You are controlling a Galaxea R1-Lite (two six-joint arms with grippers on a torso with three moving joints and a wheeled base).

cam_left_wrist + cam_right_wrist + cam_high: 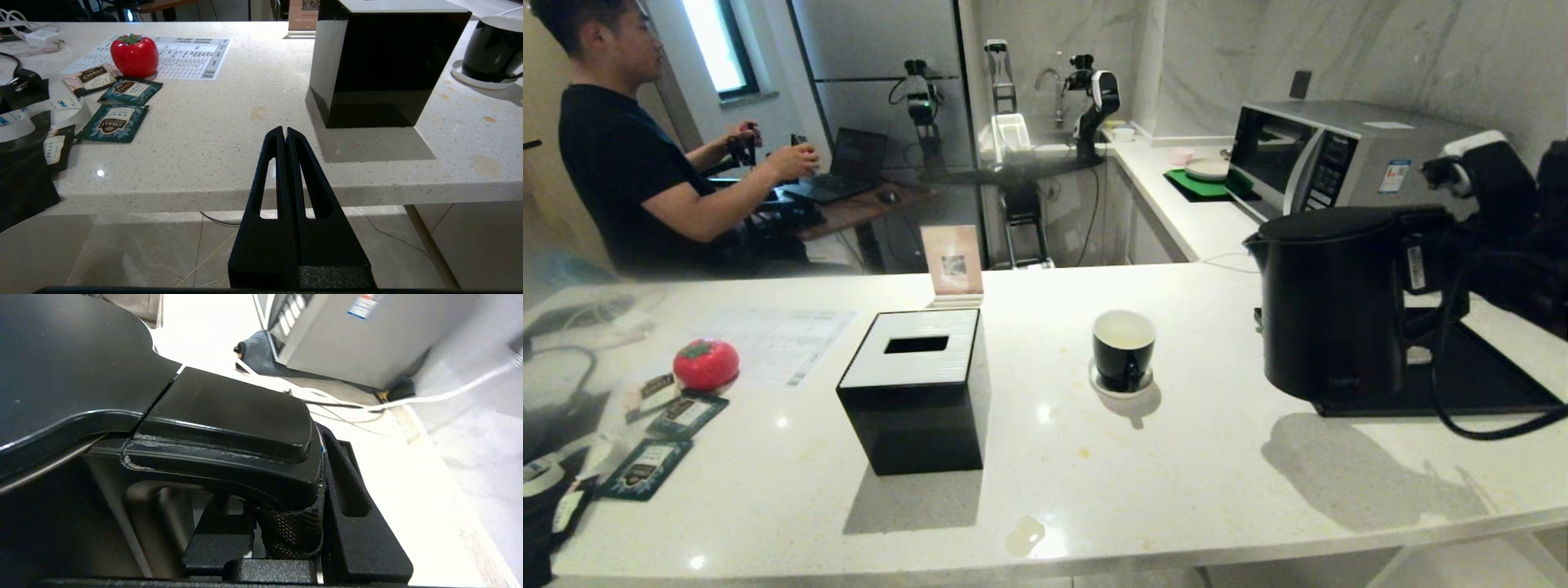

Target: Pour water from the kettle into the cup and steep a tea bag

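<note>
The matte black kettle (1331, 302) is upright at the right of the counter, over a flat black mat (1494, 384); whether it rests on the mat I cannot tell. My right gripper (286, 526) is shut on the kettle's handle (229, 465), one finger on each side of the textured grip. In the head view the right arm (1494, 188) reaches in from the right edge. The black cup (1124, 349) stands on its white saucer (1098, 385) left of the kettle, white inside. The tea bag packets lie at the far left. My left gripper (284, 130) is shut and empty, parked at the counter's front edge.
A black tissue box (915, 392) stands left of the cup. A red tomato-shaped object (706, 363) and teal packets (686, 416) lie at the far left. A microwave (1323, 155) is behind the kettle. A black cable (1486, 429) loops past the mat. A person (629, 163) sits at the back left.
</note>
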